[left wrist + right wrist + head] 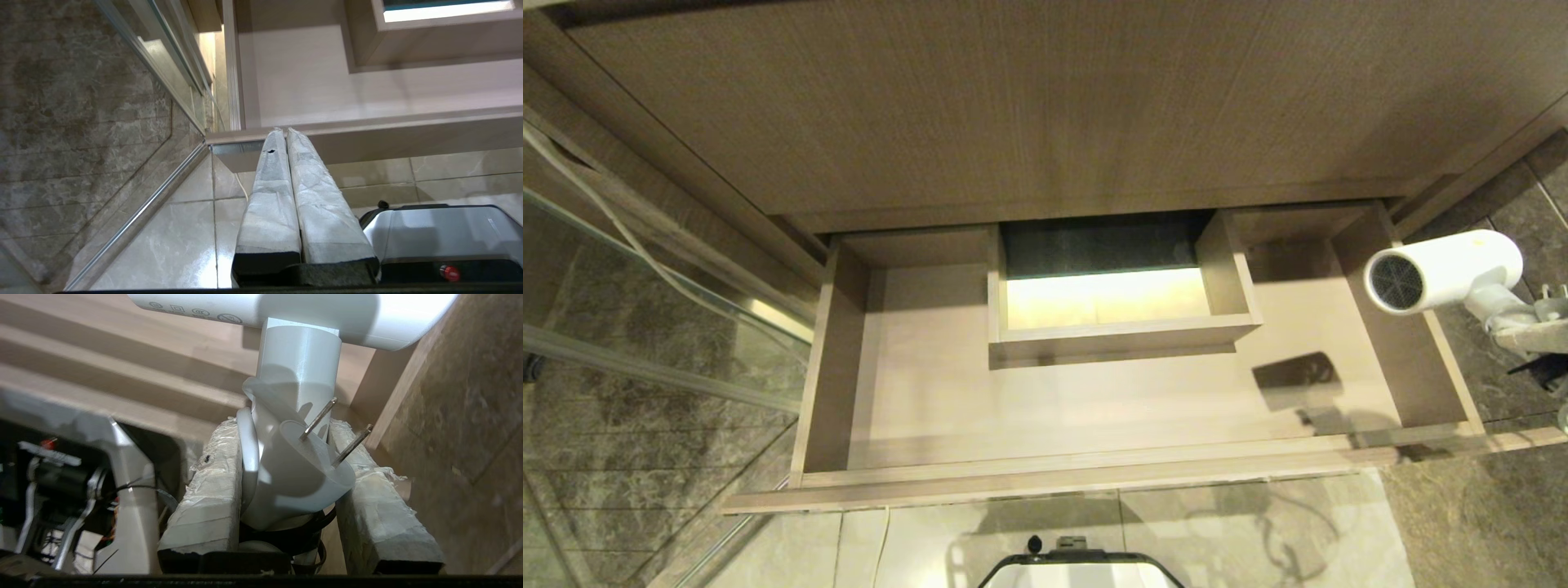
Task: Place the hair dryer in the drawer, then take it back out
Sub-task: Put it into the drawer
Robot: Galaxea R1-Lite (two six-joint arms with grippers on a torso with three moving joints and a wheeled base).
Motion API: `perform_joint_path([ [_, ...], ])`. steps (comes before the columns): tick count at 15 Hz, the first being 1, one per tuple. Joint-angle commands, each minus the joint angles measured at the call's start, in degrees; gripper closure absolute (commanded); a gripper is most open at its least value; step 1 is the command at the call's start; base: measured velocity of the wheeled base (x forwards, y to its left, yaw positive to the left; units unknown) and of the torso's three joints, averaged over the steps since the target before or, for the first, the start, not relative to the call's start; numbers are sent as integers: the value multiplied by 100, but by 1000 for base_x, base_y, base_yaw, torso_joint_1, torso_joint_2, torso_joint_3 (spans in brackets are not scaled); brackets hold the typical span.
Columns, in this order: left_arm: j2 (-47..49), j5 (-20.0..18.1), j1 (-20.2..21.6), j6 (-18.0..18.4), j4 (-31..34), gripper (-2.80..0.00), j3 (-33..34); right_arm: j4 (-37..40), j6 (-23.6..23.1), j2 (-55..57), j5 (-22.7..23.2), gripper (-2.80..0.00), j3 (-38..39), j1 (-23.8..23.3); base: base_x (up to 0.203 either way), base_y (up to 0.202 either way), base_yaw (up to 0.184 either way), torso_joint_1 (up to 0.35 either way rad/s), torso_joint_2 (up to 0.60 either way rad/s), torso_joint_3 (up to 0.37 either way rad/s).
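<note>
The drawer (1045, 478) stands pulled out and bare inside, with a boxed cut-out (1123, 336) at its back middle. The white hair dryer (1454, 269) hangs above the drawer's right side wall, its grey grille facing left, and its shadow falls on the drawer floor. My right gripper (1531, 331) is shut on the dryer's handle (300, 363) at the right edge of the head view. The plug (310, 465) with two metal prongs sits between the taped fingers (208, 490). My left gripper (284, 131) is shut and empty, low in front of the drawer front (388, 130).
A plain wood vanity panel (1045, 106) rises behind the drawer. A glass shower door with a metal rail (645, 269) runs along the left. My base (1078, 572) is on the glossy tile floor before the drawer front. Dark stone tiles (1486, 506) lie to the right.
</note>
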Motion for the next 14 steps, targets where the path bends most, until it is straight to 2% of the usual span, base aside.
perform_joint_path([
  [1,-2,1,2,2,-3,0,8,7,-25,684,16,0,-387,-1,0,0,0,-252,491,242],
  [5,-2,1,2,2,-3,0,6,46,-13,1500,13,0,-1128,5,0,0,0,-116,233,113],
  [14,-2,1,2,2,-3,0,9,34,-9,3999,18,0,-2548,298,0,0,0,-4,7,5],
])
